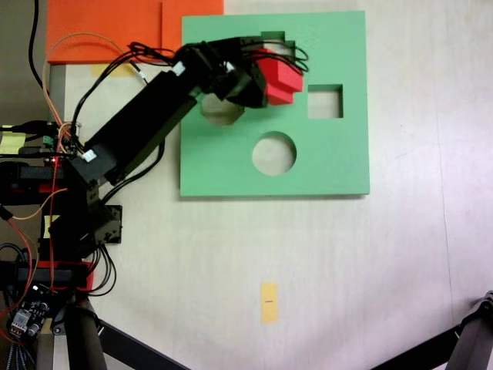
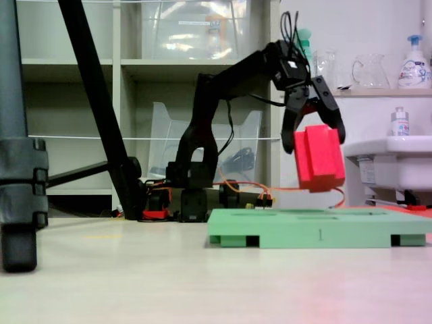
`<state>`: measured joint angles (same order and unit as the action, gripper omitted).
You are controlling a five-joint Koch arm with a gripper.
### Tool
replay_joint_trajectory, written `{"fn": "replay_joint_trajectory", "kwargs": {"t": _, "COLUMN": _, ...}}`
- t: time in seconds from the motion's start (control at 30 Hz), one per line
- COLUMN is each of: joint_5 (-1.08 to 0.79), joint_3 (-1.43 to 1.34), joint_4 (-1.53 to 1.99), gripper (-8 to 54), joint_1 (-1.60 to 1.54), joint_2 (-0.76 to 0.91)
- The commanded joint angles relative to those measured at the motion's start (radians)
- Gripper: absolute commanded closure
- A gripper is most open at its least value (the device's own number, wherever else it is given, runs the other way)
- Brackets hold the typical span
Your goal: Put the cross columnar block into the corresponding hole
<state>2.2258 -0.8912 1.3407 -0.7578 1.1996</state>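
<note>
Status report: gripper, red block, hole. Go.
Gripper shut on red cross block. Block held above green board, not touching. Cross hole partly hidden beneath arm.

An orange foam sheet [image 1: 100,29] is seen lying at the top left of a fixed view from above, touching the far left corner of the green board. A small yellow tape strip [image 1: 269,301] is stuck on the pale bench [image 1: 400,262] well below the board, and another yellow note [image 1: 11,141] is seen at the left edge. Black tripod legs [image 1: 462,343] are seen at the lower corners. In a fixed view from the side, a shelf unit [image 2: 135,64] is shown behind, with a clear plastic box [image 2: 196,30] on its upper shelf. At the right, a white sink [image 2: 391,162], a spray bottle [image 2: 414,61] and a glass jug [image 2: 368,71] are seen.
</note>
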Motion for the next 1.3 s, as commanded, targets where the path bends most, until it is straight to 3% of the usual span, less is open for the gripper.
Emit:
{"fn": "replay_joint_trajectory", "kwargs": {"t": 0.0, "joint_5": 0.034, "joint_3": 0.120, "joint_4": -0.077, "gripper": 23.8, "joint_1": -0.054, "joint_2": -0.023}}
{"fn": "replay_joint_trajectory", "kwargs": {"t": 1.27, "joint_5": 0.186, "joint_3": 0.324, "joint_4": -0.127, "gripper": 19.6, "joint_1": -0.133, "joint_2": -0.341}}
